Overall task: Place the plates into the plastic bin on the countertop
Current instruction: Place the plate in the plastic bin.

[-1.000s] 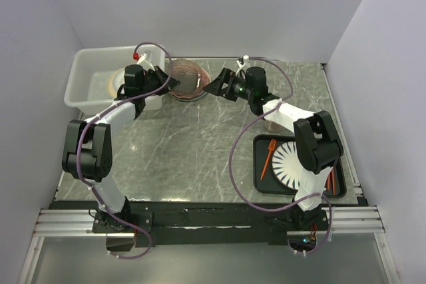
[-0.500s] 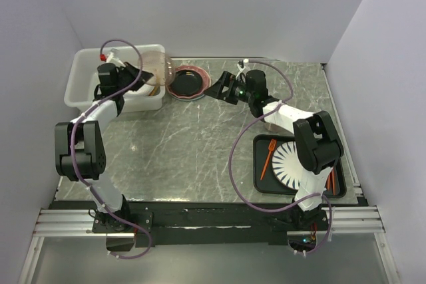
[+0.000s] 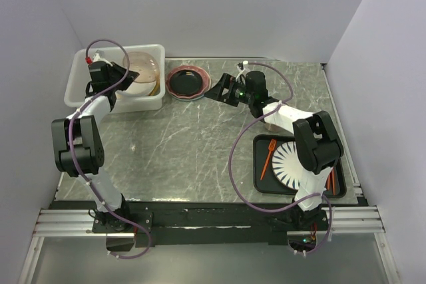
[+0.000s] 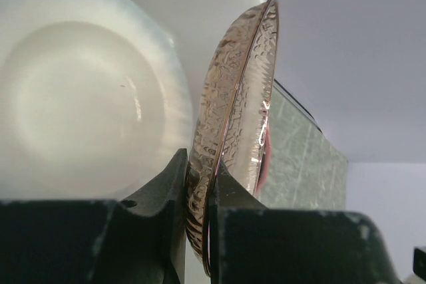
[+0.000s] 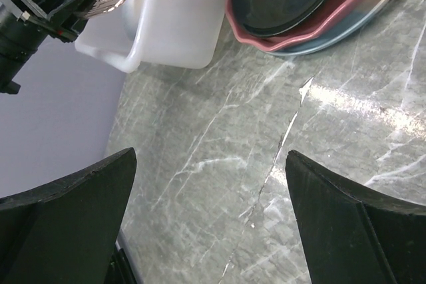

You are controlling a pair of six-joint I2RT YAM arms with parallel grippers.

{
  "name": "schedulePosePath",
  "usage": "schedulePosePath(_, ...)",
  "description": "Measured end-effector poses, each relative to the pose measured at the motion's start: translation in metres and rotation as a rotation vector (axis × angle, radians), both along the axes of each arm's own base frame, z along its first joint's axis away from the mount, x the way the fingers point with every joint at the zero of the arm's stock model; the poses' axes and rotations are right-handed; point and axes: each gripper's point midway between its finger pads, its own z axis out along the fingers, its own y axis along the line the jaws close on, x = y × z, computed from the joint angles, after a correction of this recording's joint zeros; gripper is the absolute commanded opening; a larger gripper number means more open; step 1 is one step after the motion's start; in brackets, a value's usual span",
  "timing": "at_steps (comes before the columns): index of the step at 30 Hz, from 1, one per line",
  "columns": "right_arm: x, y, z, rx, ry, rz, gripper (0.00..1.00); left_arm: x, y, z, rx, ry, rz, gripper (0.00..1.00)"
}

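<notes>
Pink plate (image 4: 239, 98) clamped by its rim in clenched left pincer (image 4: 200, 184), held over plastic bin (image 3: 78, 91) at far left of worktop (image 3: 193, 144), white plate (image 4: 86, 98) lying inside. Right pincer (image 5: 212, 157) spread wide, grasping nothing, hovering near black plate stacked on pink one (image 3: 188, 82) just beside bin.

Pale pink textured plate (image 4: 239, 131), black plate on separate pink plate (image 3: 188, 82), grey-green white-veined countertop (image 3: 193, 144)

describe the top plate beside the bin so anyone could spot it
On the grey-green marble countertop, find the translucent white plastic bin at the far left. Right of it lies a round black plate, stacked on a pink one with a wavy rim.
</notes>
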Motion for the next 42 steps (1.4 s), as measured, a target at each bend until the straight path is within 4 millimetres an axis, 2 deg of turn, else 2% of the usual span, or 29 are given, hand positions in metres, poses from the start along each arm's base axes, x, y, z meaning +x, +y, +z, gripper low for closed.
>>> schedulePosePath(11,0.003,0.0,-0.004,-0.017,0.007,0.001,1.0,0.009,0.018,-0.019,0.026,0.075,0.072,0.01)
schedulePosePath(19,0.008,0.001,-0.019,-0.04,0.041,-0.003,0.99,0.011,0.025,-0.046,0.043,0.146,0.084,0.02)
schedulePosePath(21,0.009,0.001,-0.023,-0.046,0.048,-0.006,0.99,0.011,0.026,-0.051,0.047,0.164,0.088,0.13)
schedulePosePath(22,0.01,0.001,-0.024,-0.05,0.051,-0.007,0.99,0.01,0.028,-0.053,0.047,0.17,0.091,0.23)
schedulePosePath(23,0.01,0.001,-0.024,-0.052,0.053,-0.007,0.99,0.01,0.029,-0.054,0.047,0.174,0.094,0.49)
schedulePosePath(26,0.014,0.003,-0.022,-0.059,0.05,-0.009,0.99,0.01,0.033,-0.055,0.06,0.177,0.106,0.79)
schedulePosePath(32,0.019,0.011,-0.01,-0.059,0.021,0.0,0.99,0.01,0.042,-0.054,0.067,0.175,0.133,0.99)
schedulePosePath(36,0.022,0.014,-0.011,-0.064,0.018,0.002,0.99,0.01,0.047,-0.048,0.068,0.156,0.145,0.99)
schedulePosePath(40,0.024,0.015,-0.021,-0.078,0.039,0.002,0.99,0.003,0.054,-0.041,0.079,0.143,0.175,0.99)
schedulePosePath(42,0.026,0.016,-0.027,-0.088,0.053,0.0,0.99,0.0,0.058,-0.03,0.093,0.118,0.2,0.99)
